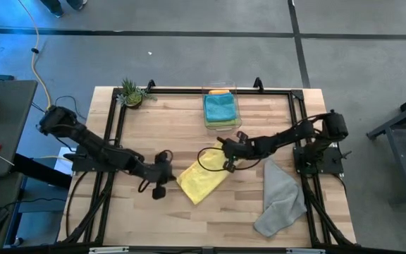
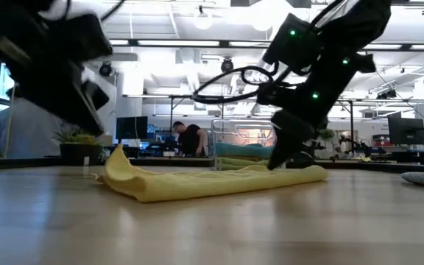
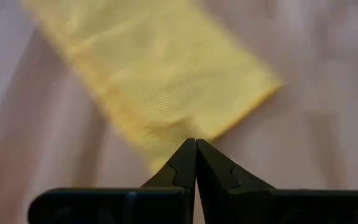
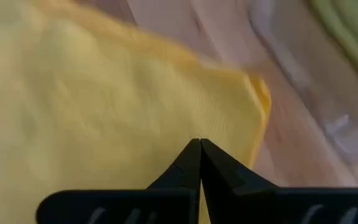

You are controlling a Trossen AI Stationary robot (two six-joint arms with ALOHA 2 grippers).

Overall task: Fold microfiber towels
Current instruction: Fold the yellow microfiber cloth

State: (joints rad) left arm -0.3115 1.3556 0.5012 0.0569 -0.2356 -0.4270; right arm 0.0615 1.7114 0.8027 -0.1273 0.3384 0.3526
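Yellow towel (image 1: 201,179) lies folded into a strip on the wooden table (image 1: 189,219), near its middle, running diagonally; in the low view (image 2: 197,182) it sits flat with one end humped up. Left gripper (image 1: 162,173) is just beside the strip's end, off the cloth; its wrist view shows the fingertips (image 3: 196,163) pressed together with nothing between them, the towel just past them. Right gripper (image 1: 229,156) is over the strip's opposite end; its fingertips (image 4: 200,163) are likewise closed tip to tip above the yellow fabric, with no cloth visibly pinched.

Grey towel (image 1: 280,197) lies crumpled toward the table's right side, well apart from the yellow one. Table surface: light butcher-block planks, black frame rails (image 1: 189,92) along the edges.

At the far edge: clear plastic bin (image 1: 221,107) holding a teal towel (image 1: 220,109) on top, an orange towel (image 1: 219,92) edge showing behind it. Small potted plant (image 1: 132,92) at the far left corner.

Room beyond, low view: open workspace, ceiling lights, monitors (image 2: 405,131), a person (image 2: 189,138) in dark clothing bent over a bench.
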